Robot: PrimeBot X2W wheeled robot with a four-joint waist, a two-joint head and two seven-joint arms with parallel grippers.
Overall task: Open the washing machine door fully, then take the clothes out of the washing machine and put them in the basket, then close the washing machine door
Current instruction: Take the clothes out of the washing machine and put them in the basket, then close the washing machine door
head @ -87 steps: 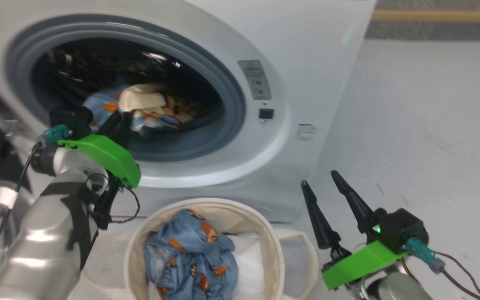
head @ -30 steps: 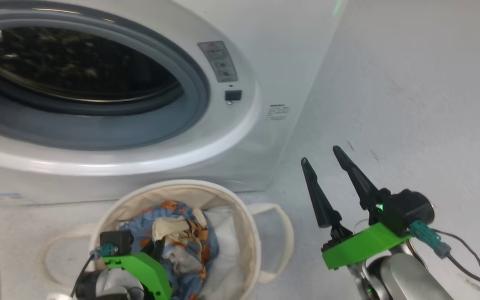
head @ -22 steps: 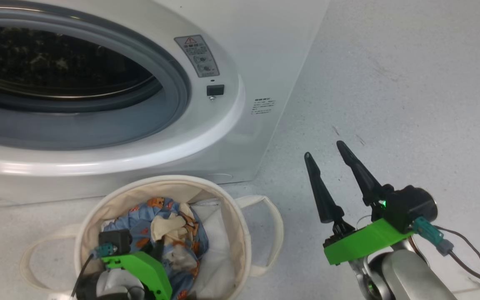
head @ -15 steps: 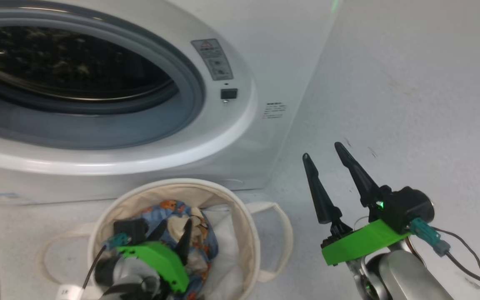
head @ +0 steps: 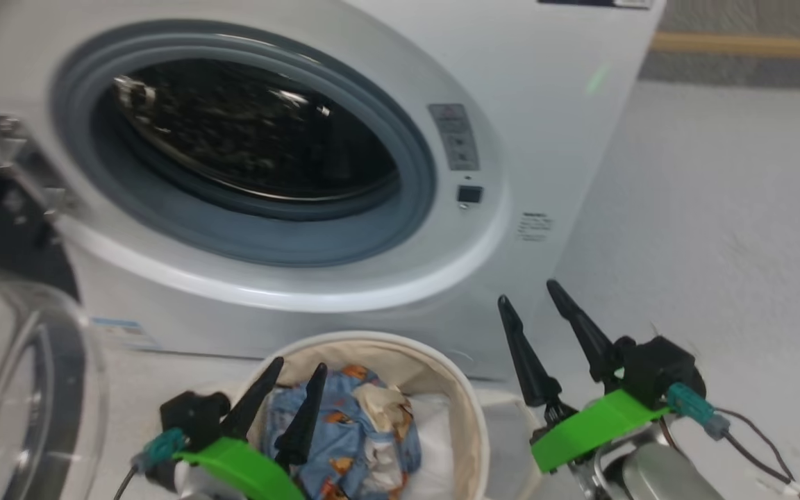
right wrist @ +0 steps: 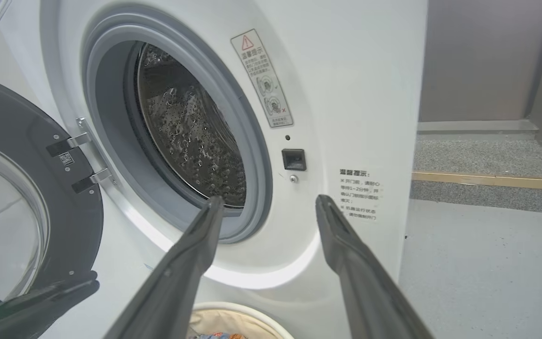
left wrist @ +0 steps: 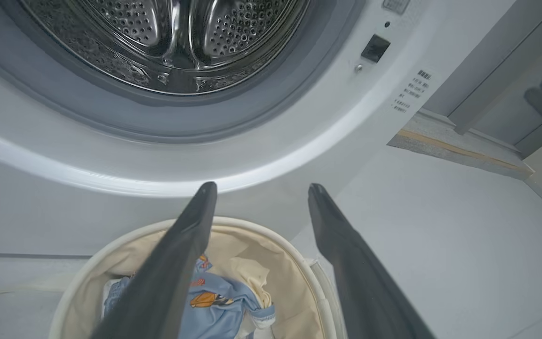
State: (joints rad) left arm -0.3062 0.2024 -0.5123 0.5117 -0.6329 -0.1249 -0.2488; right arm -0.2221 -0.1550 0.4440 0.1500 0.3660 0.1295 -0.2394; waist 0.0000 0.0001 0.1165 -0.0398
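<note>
The left claw point(head: 297, 367) and right claw point(head: 528, 293) are open, holding nothing. Under the left claw, clothes point(head: 351, 430) sit in the basket point(head: 466, 430).

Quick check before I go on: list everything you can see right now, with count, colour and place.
washing machine: one, white, straight ahead
washing machine door: one, black rim and clear glass, swung open on the machine's left
drum: one, perforated steel, inside the opening
rubber ring: one, grey, around the opening
warning label: one, white with a red triangle, right of the opening
basket: one, cream, on the floor before the machine
clothes: one heap, light blue with orange figures plus cream, in the basket
white sheet: one, in the basket beside the clothes
left tool: one, dark fingers, open, over the basket
right tool: one, dark fingers, open, right of the basket
</note>
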